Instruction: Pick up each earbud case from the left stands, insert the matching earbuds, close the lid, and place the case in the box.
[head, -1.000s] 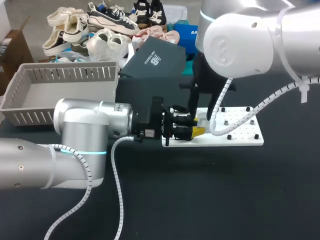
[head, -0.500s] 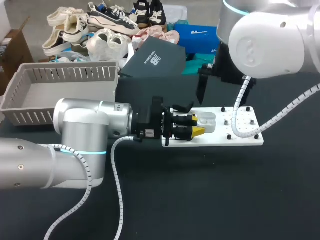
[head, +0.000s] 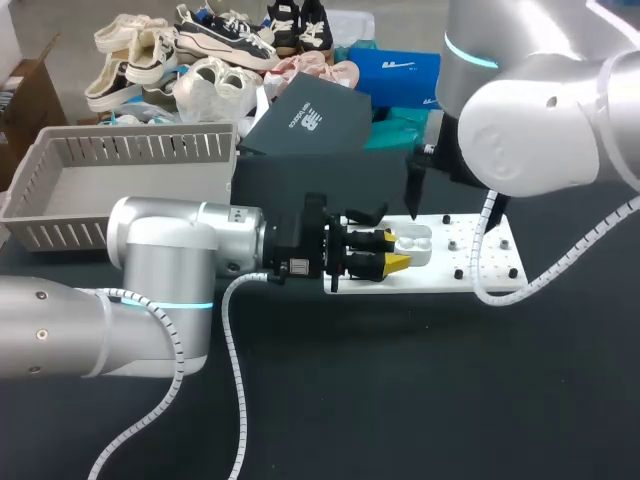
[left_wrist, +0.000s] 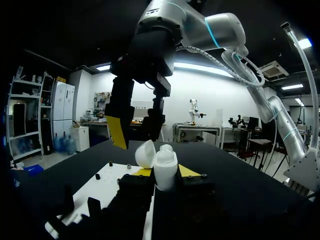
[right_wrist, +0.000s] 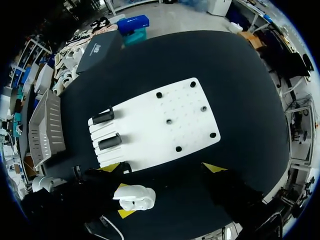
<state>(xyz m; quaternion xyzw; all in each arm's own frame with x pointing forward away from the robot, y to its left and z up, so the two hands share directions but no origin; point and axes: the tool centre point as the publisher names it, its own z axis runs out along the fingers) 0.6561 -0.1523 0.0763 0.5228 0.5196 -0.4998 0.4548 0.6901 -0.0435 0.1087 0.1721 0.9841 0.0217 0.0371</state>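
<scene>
The earbud case (left_wrist: 165, 170) is clamped in the left gripper (left_wrist: 165, 173), pinched from both sides low on the body. Its lid (left_wrist: 144, 153) is swung open just above the grip. Earbuds (left_wrist: 167, 149) are seated in the top. The case is held right ahead of that gripper, over the near edge of the white board (head: 495, 272). The right gripper (right_wrist: 160, 168) is spread wide w/ nothing in it, and hangs above and a little beyond the case, approx. over the board.

Handling, as judged: the case is expected to be light, rigid, glossy plastic w/ rounded sides. Slip or twist is likely if it is pinched off-centre or too lightly. A hold on the lower body, below the hinge line, is judged correct, since the lid is left free. The lid is prob. thin-hinged & snap- or magnet-shut. It is best pushed on its outer dome, not at the hinge, w/ light force, while the body is braced by the left gripper. For the drop into the grey box (head: 60, 190), well behind that gripper beside its arm, the same low side grip should serve.
</scene>
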